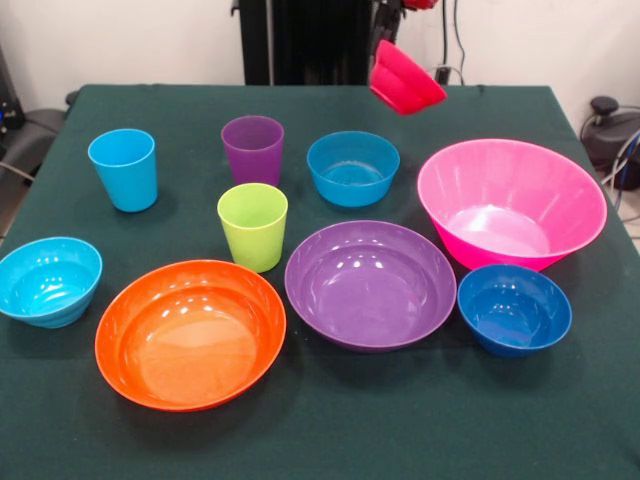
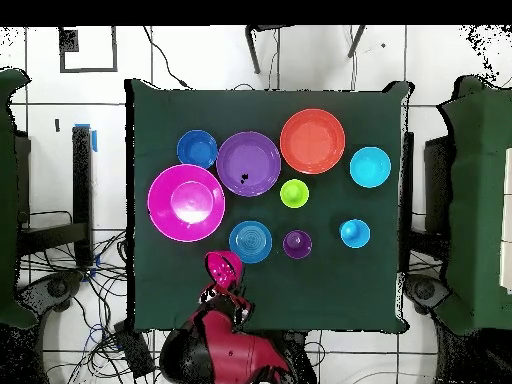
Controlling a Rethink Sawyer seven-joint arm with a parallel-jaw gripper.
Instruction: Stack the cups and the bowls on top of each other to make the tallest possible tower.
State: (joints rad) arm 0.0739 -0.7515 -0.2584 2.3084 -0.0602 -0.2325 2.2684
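Dark green tablecloth (image 1: 330, 430) over the table, white tiled floor (image 2: 300, 60), tangled cables (image 2: 100, 330) alongside.

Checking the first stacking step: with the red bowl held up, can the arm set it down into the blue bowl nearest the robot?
Probably yes. The red bowl hangs tilted just behind the blue bowl, which is empty with nothing above it.

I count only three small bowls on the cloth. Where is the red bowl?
The red bowl hangs tilted in the air at the table's far edge in the front view, held up by the gripper, behind the blue bowl and the pink bowl.
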